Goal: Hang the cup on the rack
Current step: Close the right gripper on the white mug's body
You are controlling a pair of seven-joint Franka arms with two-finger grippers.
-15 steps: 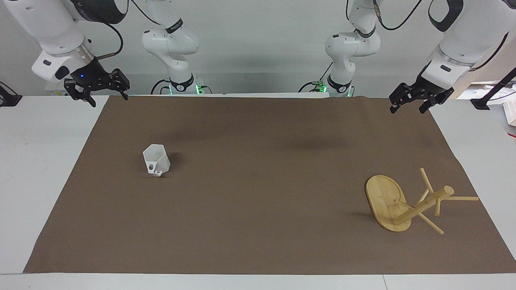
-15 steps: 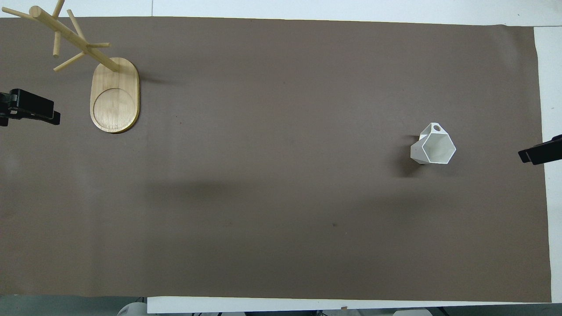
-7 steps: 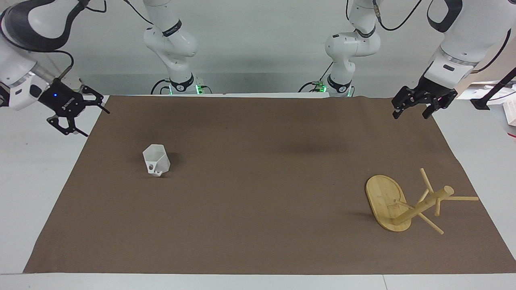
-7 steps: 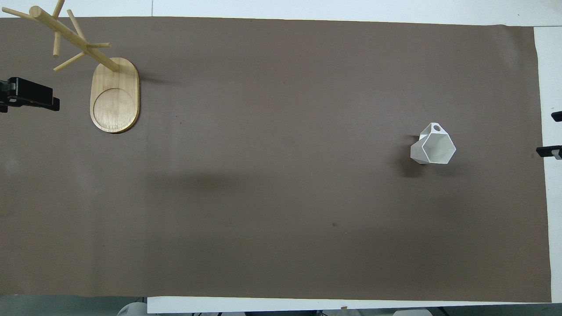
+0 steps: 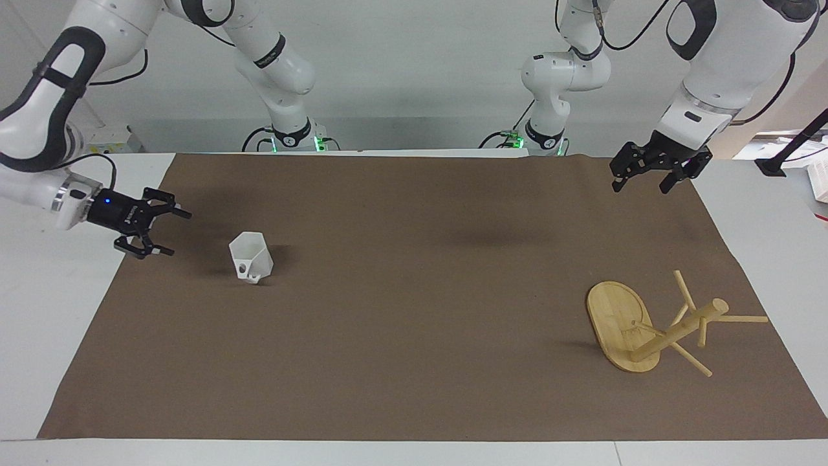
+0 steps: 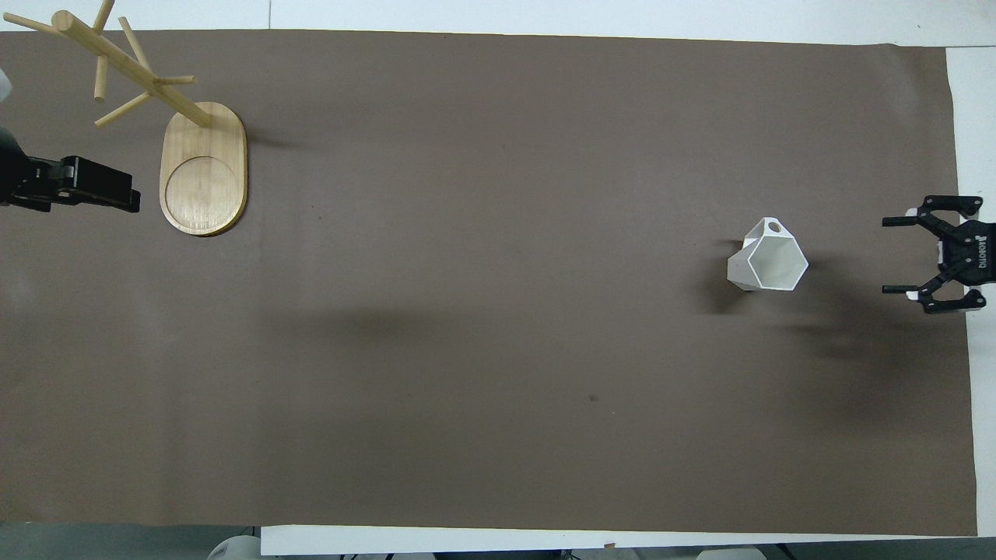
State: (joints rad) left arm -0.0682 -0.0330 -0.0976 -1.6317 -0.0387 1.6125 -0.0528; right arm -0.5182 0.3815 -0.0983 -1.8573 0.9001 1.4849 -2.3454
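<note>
Reach-for-the-cup stage, nothing grabbed yet

On the desk (image 5: 77,336), the bamboo mug tree (image 5: 653,327) sits toward the left arm's end. Left tool (image 5: 640,175) waits over the mat corner, can't tell its fingers. White faceted cup (image 5: 251,257) stands upright; right tool (image 5: 165,231), fingers apart, needs to close in on it.
</note>
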